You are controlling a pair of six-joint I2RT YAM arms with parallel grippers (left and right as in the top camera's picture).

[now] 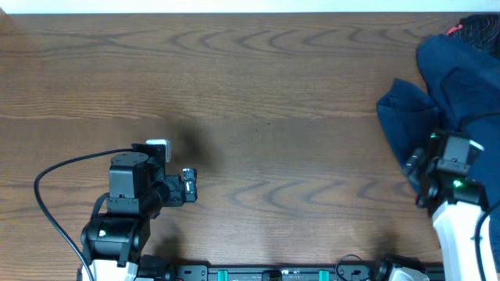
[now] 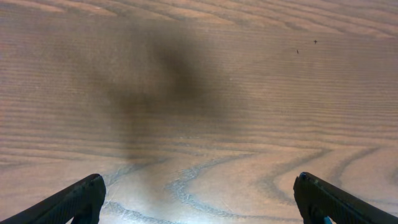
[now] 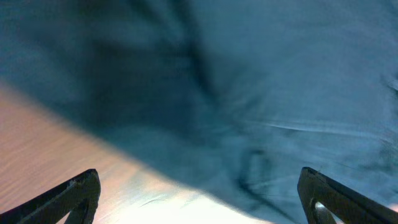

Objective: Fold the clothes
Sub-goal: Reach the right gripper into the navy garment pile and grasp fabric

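left gripper [image 2: 199, 186]: near left, fingers spread wide with nothing between them, above the bare wooden table [image 1: 258, 94].
right gripper [image 3: 199, 177]: near right, jaws wide apart and holding nothing, over the near edge of the clothes [image 3: 261, 81]; whether it touches them, cannot tell.
clothes [image 1: 457, 74]: crumpled dark navy heap at the right edge, reaching toward the far side.
far right corner: small dark thing [image 1: 467, 31] with red, unidentifiable.

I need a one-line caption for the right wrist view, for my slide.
Open right gripper over the edge of crumpled navy clothes on the wooden table.
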